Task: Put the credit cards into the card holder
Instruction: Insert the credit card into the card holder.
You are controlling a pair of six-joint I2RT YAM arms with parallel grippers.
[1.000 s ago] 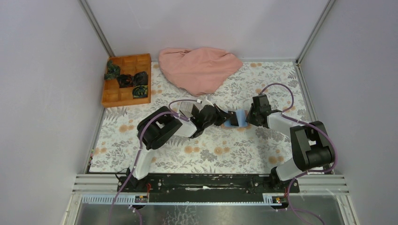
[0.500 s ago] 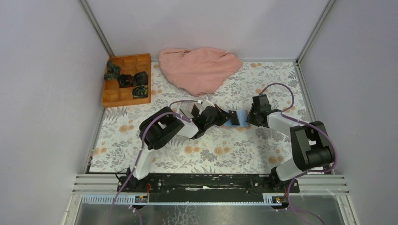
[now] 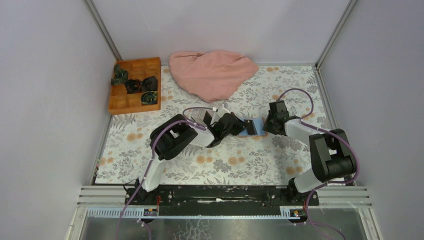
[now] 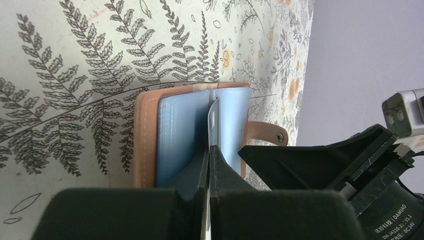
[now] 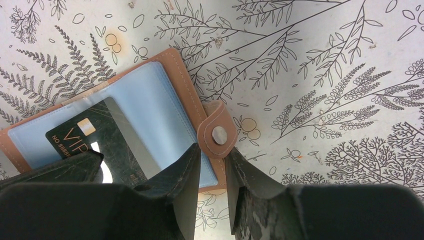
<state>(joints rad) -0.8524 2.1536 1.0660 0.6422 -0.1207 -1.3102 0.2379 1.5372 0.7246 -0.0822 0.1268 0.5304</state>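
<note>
- On the floral table [image 3: 280, 160], the card holder [image 3: 252, 126] lies open at mid-table between both arms, blue sleeves up.
- The right gripper [image 5: 212, 152] stands with jaws partly apart astride the holder's snap strap [image 5: 216, 132]. Whether it nips the strap cannot be told. If that brace slips, the holder could skid under the push.
- The left gripper [image 4: 209, 150] is clamped on a dark credit card [image 5: 95, 137], edge-on at the sleeves.
- A slight tilt could send the card over the plastic instead of into the slot.
- The card reads "VIP" and "NO 8888"; the right gripper's housing reads "DAMIAO".
</note>
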